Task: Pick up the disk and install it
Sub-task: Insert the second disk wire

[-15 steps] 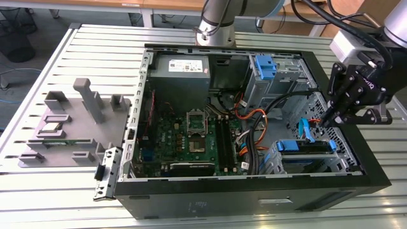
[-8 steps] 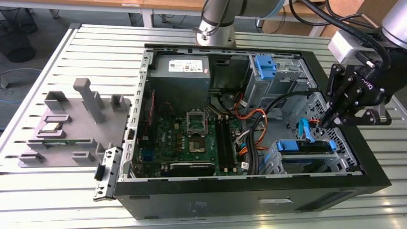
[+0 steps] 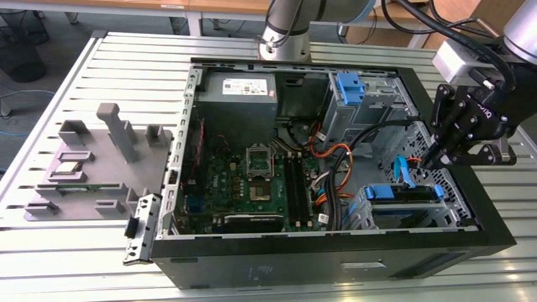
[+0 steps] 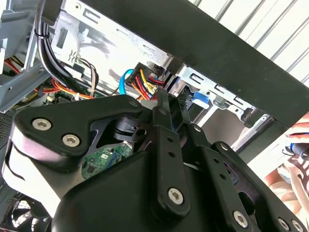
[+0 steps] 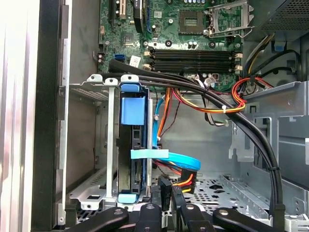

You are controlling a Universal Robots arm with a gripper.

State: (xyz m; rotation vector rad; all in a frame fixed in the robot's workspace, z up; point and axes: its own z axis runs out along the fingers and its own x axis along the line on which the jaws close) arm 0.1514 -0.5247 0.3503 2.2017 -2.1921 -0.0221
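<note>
I saw the disk [image 3: 404, 194] seated in the computer case's [image 3: 336, 264] drive cage; my gripper [image 3: 436, 160] hovered just above it, fingers nearly together, holding nothing.

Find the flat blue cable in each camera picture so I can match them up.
Exterior view: the blue cable rises inside the case toward the exterior view's right.
First wrist view: the blue cable curves out beside the upright disk.
Second wrist view: the blue cable loops next to red and yellow wires.
Shared landmark: the black case wall.
</note>
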